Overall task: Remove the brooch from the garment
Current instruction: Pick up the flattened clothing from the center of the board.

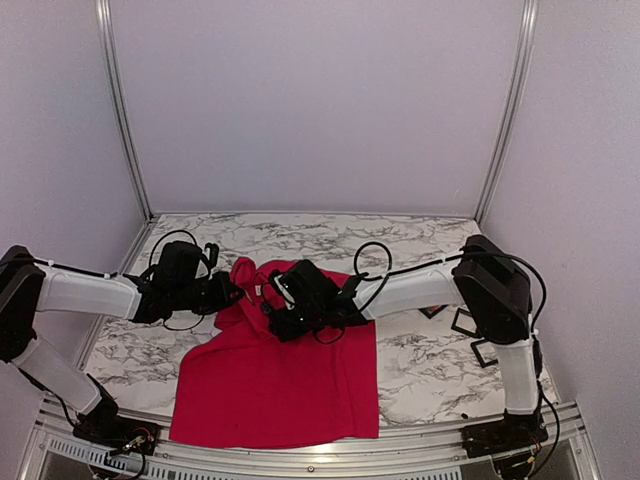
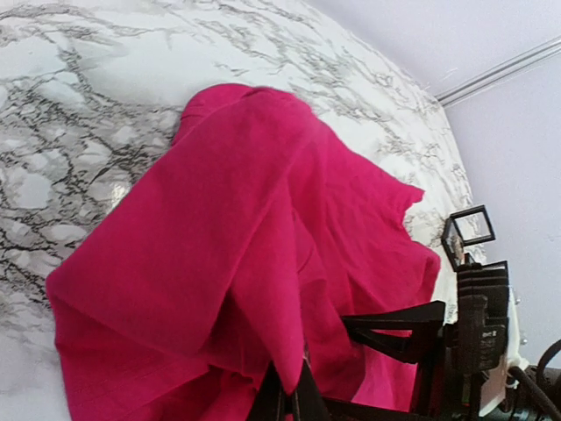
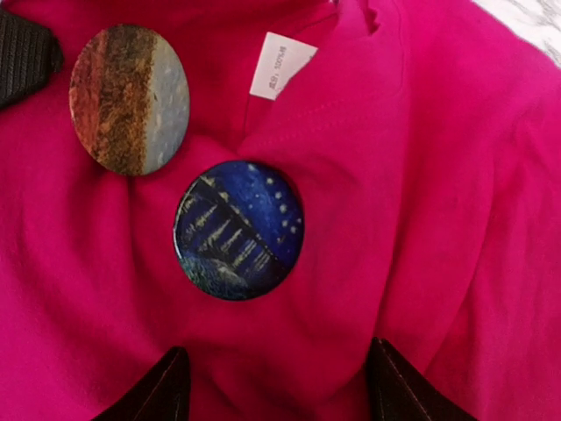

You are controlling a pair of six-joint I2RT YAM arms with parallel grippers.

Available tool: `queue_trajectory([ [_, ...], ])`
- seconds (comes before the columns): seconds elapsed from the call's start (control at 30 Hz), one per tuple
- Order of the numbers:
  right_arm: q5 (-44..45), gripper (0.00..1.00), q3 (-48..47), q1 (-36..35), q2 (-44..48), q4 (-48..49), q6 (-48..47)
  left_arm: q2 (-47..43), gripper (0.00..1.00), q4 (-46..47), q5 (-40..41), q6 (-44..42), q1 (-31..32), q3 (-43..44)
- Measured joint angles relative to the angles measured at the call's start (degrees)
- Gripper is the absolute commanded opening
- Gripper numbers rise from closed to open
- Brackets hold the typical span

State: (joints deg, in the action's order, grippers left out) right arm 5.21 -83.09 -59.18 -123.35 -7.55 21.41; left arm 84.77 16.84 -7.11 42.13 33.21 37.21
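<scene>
The red T-shirt (image 1: 275,385) lies rumpled on the marble table. Two round brooches are pinned on it near the collar and show clearly only in the right wrist view: a dark blue one (image 3: 238,230) and a brown-and-grey one (image 3: 129,98), with a white label (image 3: 280,64) beside them. My right gripper (image 3: 280,395) is open just short of the blue brooch, a finger on each side, touching neither brooch. My left gripper (image 2: 294,390) is shut on a fold of the shirt and lifts it. In the top view the left gripper (image 1: 228,292) holds the collar end, and the right gripper (image 1: 278,318) is beside the blue brooch.
Small black square frames (image 1: 465,322) lie on the table (image 1: 420,240) at the right, one also in the left wrist view (image 2: 469,230). Enclosure walls stand on three sides. The two grippers are close together over the shirt's upper end.
</scene>
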Motion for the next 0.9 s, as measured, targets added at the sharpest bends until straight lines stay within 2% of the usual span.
queue_trajectory([
  [0.33,3.7,0.66,5.0,0.0,10.6,2.4,-0.4,-1.4,0.00,13.2,-9.4,1.2,0.0,-1.4],
  [0.5,3.7,0.59,6.3,0.5,15.8,5.6,-0.5,-2.1,0.00,16.9,-12.4,1.5,0.0,-2.4],
  [0.73,3.0,0.49,5.9,1.2,16.0,8.2,-1.1,-2.2,0.00,20.2,-15.6,2.1,0.0,-2.5],
  [0.9,2.9,0.47,4.1,1.2,13.6,9.0,-2.1,-2.2,0.00,21.1,-17.0,2.6,0.0,-2.5],
])
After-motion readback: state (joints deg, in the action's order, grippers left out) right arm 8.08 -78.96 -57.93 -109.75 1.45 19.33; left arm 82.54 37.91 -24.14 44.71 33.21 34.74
